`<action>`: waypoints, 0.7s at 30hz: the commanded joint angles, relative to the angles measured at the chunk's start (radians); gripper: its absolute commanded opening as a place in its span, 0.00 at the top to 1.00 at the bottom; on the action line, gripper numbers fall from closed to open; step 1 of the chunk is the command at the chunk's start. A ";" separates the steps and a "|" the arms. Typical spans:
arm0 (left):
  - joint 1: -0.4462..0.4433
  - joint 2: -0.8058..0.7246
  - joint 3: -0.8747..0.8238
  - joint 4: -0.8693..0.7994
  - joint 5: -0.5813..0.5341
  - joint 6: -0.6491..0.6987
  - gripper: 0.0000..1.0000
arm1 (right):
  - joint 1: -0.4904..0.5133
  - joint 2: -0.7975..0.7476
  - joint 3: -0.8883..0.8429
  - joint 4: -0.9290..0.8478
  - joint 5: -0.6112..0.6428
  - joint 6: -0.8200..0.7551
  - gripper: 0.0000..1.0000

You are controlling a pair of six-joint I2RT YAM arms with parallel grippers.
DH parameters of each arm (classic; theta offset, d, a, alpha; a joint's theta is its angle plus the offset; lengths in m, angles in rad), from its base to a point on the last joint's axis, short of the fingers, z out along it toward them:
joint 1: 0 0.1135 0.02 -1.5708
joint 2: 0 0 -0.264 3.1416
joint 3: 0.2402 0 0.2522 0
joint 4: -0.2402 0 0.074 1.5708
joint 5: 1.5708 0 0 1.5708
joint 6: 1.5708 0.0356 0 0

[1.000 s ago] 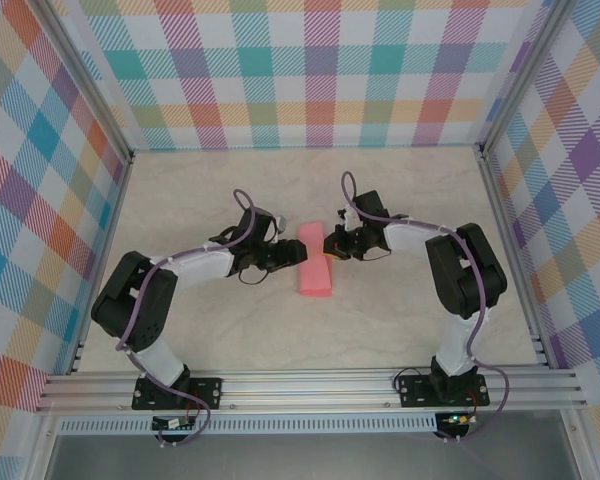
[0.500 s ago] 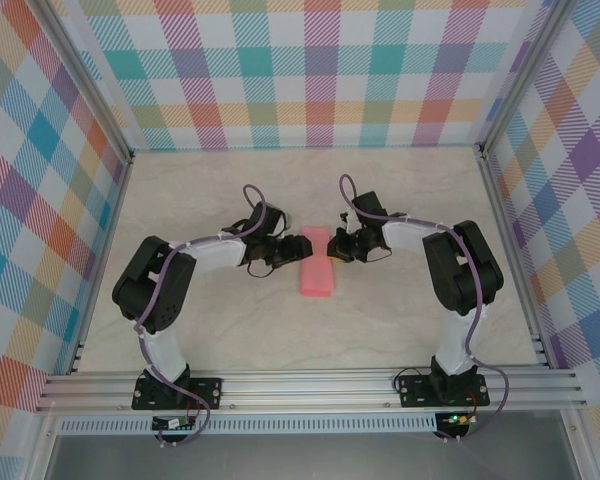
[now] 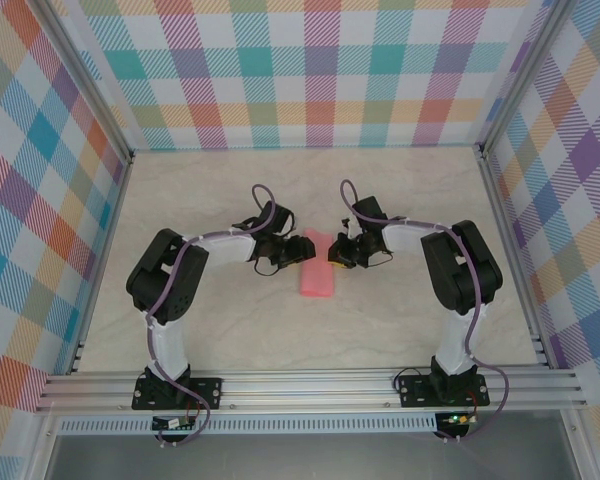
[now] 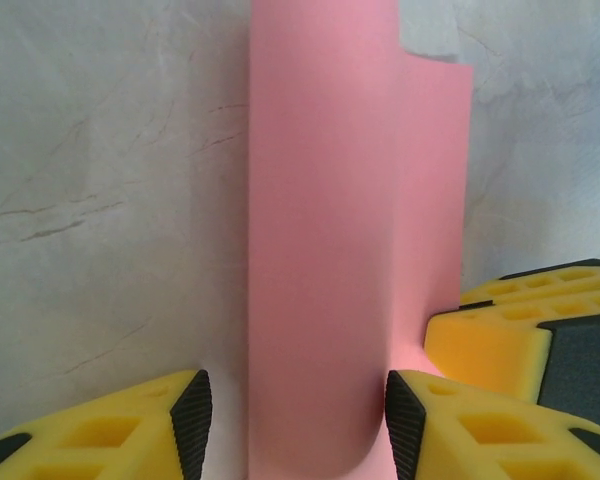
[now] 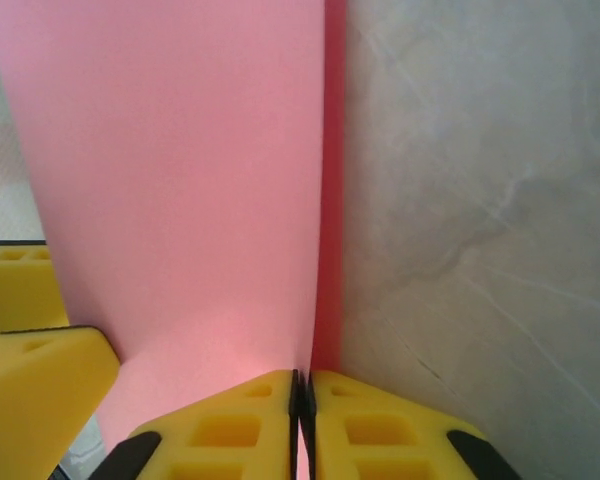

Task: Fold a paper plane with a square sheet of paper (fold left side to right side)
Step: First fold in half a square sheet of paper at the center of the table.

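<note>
The square sheet of paper (image 3: 317,274) lies mid-table, salmon pink, folded over left to right into a narrow upright strip. Its rounded, uncreased fold (image 4: 320,250) rises between the fingers of my left gripper (image 4: 292,420), which stands open astride it; the right pad is close against the fold and the left pad is clear of it. From above, the left gripper (image 3: 297,250) is at the strip's far left edge. My right gripper (image 3: 332,259) is at the far right edge. Its fingers (image 5: 302,400) are shut on the paper's stacked free edges (image 5: 320,250).
The pale marbled tabletop (image 3: 400,330) spreads around the paper. Aluminium rails (image 3: 310,385) run along the near edge, and plaid walls close in the other sides. The right gripper's yellow finger (image 4: 525,325) sits just right of the fold, a short way from the left gripper.
My left arm has swung its gripper right and over the paper's folded edge, jaws a little narrower. The right gripper has shifted slightly nearer, and the paper looks about as wide as before.
</note>
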 commanded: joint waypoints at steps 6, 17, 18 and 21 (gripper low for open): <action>-0.022 0.037 0.037 -0.072 -0.029 0.032 0.50 | 0.003 -0.073 -0.022 -0.044 0.086 -0.028 0.66; -0.035 0.054 0.049 -0.084 -0.034 0.040 0.51 | -0.002 -0.257 -0.108 -0.153 0.326 -0.048 0.58; -0.036 0.056 0.051 -0.085 -0.035 0.040 0.50 | -0.002 -0.271 -0.117 -0.152 0.337 -0.044 0.58; -0.038 0.066 0.056 -0.091 -0.037 0.039 0.49 | -0.001 -0.305 -0.132 -0.157 0.360 -0.042 0.58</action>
